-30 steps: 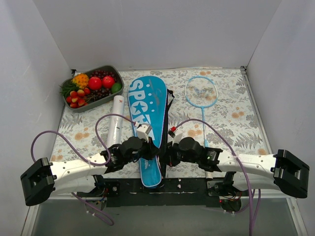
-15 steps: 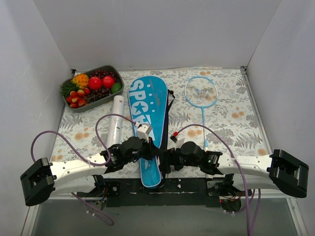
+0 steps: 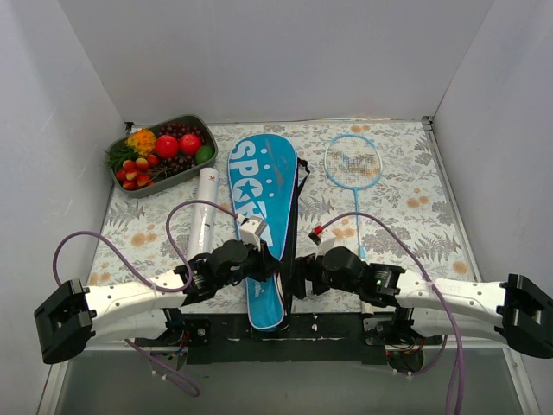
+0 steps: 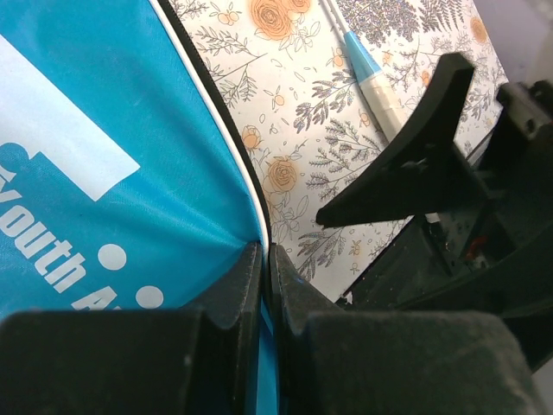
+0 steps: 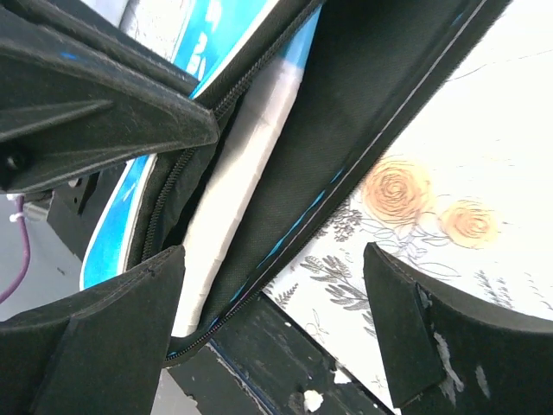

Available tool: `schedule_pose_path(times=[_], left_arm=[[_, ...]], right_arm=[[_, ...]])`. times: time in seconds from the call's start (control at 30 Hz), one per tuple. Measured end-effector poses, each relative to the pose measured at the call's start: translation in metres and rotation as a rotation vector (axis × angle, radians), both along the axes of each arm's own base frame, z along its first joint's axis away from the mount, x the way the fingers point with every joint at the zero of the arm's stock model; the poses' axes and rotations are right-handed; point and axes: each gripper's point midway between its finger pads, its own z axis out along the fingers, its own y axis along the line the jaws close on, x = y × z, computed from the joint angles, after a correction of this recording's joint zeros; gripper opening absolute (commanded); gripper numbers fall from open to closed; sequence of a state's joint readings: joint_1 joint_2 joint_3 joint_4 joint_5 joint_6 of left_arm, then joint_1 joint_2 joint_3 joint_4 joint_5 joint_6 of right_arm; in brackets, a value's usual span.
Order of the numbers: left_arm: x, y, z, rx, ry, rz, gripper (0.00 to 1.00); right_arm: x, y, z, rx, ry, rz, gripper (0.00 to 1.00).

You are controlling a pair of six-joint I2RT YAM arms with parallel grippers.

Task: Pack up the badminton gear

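Worktop (image 3: 406,216): a floral-patterned surface on which all the gear is laid out within reach of both arms.
Bag (image 3: 263,190): the blue "SPORT" cover is laid lengthwise down the middle, head end away from the arms and narrow end at the near edge, so that its opening faces the grippers. Its black strap (image 3: 299,177) trails along the right side.
Racket (image 3: 352,162): one blue-framed racket is left unpacked just right of the bag, handle pointing towards the arms. No second racket is seen in the open.
Tray (image 3: 180,176): fruit is held in it at the far left corner, well apart from the work.
Tube (image 3: 203,212): the white tube is laid just left of the bag, not yet packed.
Left gripper (image 4: 264,259): it is clamped tight on the bag's piped edge, judged to be pinning the bag while the opening is worked.
Right gripper (image 5: 272,255): it is spread wide with nothing held, one finger either side of the unzipped seam. A pale surface is seen inside, and what it is cannot be told.
Change: the right arm has been swung outwards and its gripper brought lower, and the bag's head has been shifted slightly rightwards.
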State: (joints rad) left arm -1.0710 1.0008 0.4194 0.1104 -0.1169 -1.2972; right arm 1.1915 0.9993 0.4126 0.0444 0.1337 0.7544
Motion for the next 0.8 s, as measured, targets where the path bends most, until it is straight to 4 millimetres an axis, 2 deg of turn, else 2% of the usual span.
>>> schedule_pose_path(times=[0.17,0.33,0.5,0.63,0.7,0.8], left_arm=[[0.000,0.000,0.001,-0.004,-0.001,-0.002,0.00],[0.000,-0.001,0.001,-0.006,-0.002,-0.003,0.00],[-0.002,-0.002,0.002,-0.011,-0.001,-0.014,0.00],[-0.003,-0.002,0.007,-0.023,-0.010,-0.023,0.00],[-0.003,-0.002,0.011,-0.034,-0.016,-0.025,0.00],[-0.004,-0.001,0.015,-0.049,-0.024,-0.026,0.00]], right_arm=[[0.015,-0.019,0.020,-0.041,-0.075,-0.083,0.90],[0.038,-0.044,0.022,-0.171,-0.128,-0.185,0.83],[0.083,-0.087,0.014,-0.310,-0.146,-0.352,0.81],[0.127,-0.139,0.005,-0.395,-0.117,-0.540,0.81],[0.139,-0.161,-0.002,-0.435,-0.096,-0.603,0.81],[0.150,-0.179,-0.014,-0.479,-0.055,-0.638,0.80]])
